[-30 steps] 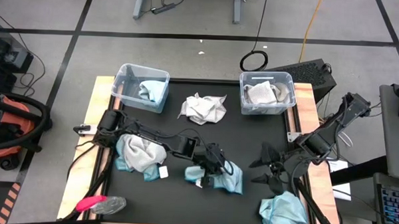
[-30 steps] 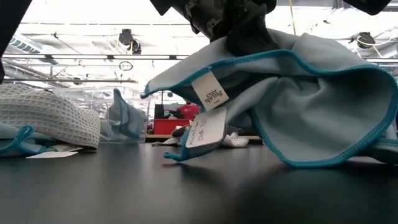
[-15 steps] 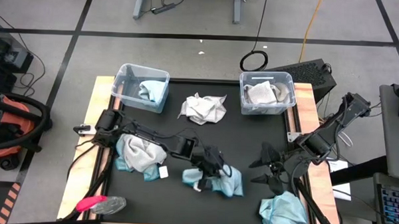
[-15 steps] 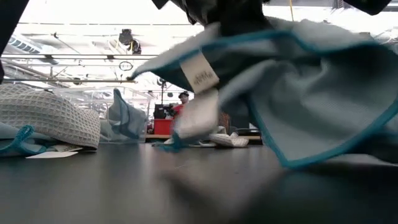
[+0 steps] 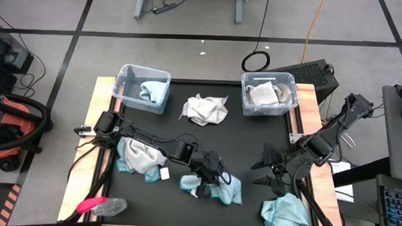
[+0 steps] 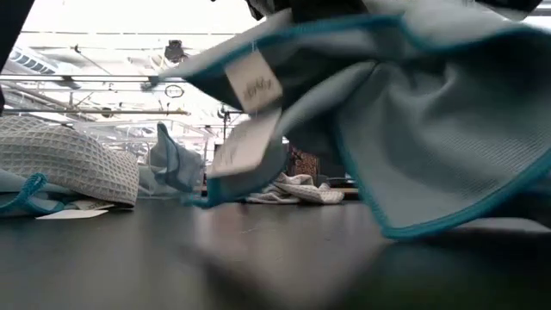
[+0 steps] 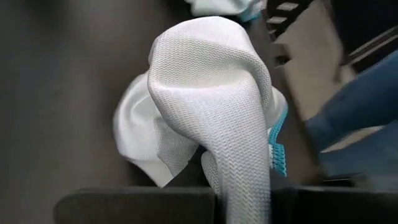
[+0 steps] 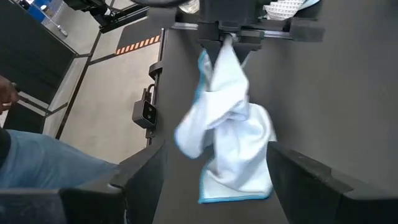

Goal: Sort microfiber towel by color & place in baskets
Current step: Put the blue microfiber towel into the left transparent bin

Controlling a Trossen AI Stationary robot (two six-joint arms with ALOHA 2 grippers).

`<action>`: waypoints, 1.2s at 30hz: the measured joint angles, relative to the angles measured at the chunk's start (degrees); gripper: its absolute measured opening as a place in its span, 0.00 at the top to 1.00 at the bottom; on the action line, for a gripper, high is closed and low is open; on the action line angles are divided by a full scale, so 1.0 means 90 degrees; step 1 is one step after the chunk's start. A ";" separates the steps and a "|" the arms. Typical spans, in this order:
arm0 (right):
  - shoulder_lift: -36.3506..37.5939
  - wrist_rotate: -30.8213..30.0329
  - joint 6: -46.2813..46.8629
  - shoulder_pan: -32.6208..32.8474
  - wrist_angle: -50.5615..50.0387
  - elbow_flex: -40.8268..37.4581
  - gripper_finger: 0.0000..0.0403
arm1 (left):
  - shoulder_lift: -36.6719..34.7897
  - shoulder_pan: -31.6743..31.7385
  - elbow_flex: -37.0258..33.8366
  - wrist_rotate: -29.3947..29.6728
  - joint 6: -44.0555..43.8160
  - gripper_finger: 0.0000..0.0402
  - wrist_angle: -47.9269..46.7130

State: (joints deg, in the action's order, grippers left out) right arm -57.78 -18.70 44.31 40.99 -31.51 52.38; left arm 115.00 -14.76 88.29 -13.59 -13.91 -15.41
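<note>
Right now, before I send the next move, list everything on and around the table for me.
baskets: two, clear, far edge, left and right; left holds a teal towel, right a white one
held towel: one, teal, near centre, in the left gripper
loose towels: white at far centre; white-and-teal at left; teal at near right
pink-and-grey object: one, near-left corner
person: blue trouser leg beside the table
left gripper: shut on the held towel
right gripper: open, right of centre
</note>
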 joint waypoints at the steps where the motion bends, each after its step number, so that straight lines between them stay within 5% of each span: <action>1: 0.0000 0.0000 0.0000 0.0000 0.0000 0.0000 0.34 | 0.0000 0.0000 0.0000 -0.0112 -0.0076 0.98 0.0052; 14: 0.0000 0.0000 0.0000 -0.0002 0.0002 0.0000 0.34 | 0.0000 -0.0299 0.0263 -0.0128 -0.0751 0.98 -0.0009; 36: 0.0002 -0.0095 0.0449 -0.0061 -0.0044 0.0000 0.34 | 0.0002 -0.0599 0.1922 0.0207 -0.0366 0.98 -0.2227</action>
State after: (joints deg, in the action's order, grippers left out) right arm -57.76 -19.55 48.36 40.45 -31.90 52.38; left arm 115.02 -20.16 105.59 -11.73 -17.20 -35.46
